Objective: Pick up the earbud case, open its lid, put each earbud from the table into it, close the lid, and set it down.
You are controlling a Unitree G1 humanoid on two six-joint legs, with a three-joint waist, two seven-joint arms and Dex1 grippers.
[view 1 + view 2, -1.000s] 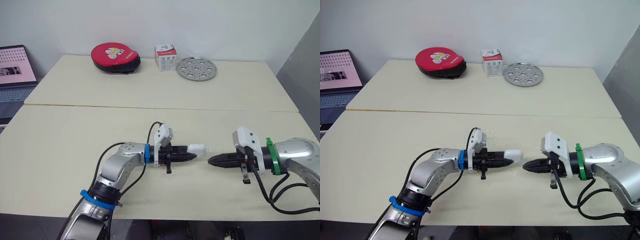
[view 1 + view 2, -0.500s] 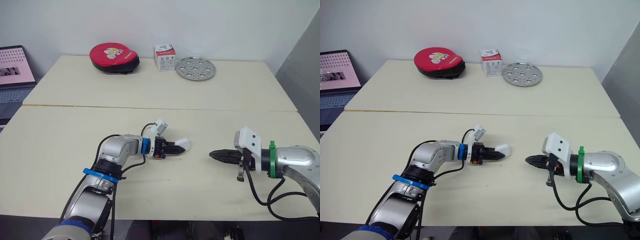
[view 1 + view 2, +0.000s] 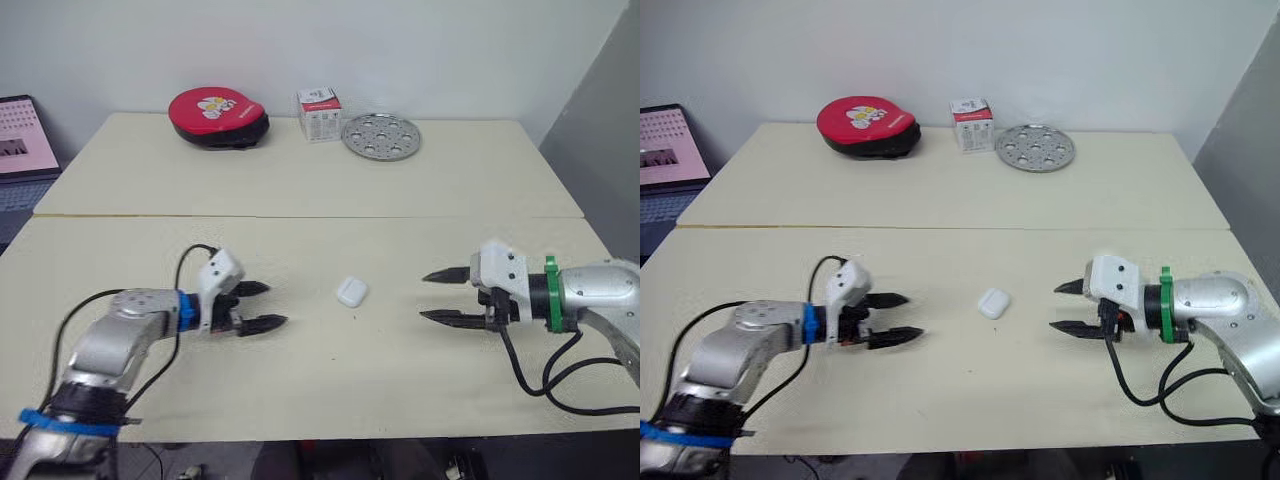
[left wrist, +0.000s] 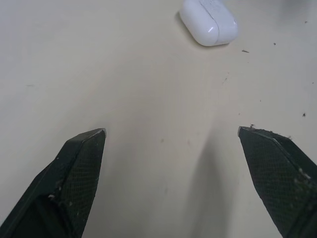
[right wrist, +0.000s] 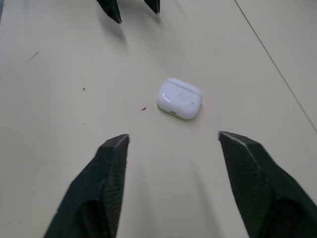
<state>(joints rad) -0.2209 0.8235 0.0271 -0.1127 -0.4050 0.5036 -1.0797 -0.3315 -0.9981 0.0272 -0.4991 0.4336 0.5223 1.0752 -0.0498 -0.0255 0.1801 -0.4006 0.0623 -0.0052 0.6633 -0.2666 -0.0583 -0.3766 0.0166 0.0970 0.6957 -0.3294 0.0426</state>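
Observation:
The white earbud case [image 3: 351,292] lies on the table with its lid closed, midway between my two arms; it also shows as the case [image 4: 208,22] ahead of the left fingers and the case [image 5: 180,98] ahead of the right ones. My left gripper [image 3: 266,306] is open and empty, a hand's width to the left of the case. My right gripper [image 3: 432,296] is open and empty too, about the same distance to its right. Both point inward at the case without touching it.
At the table's far edge sit a red round pouch [image 3: 217,104], a small white and red box [image 3: 317,101] and a perforated metal disc [image 3: 381,136]. A laptop [image 3: 28,135] stands off the left side. A seam [image 3: 300,216] crosses the table between its near and far halves.
My left gripper let go of the case, opened wide and drew back to the left. The right gripper opened from shut and pulled slightly right. The case now rests alone on the table.

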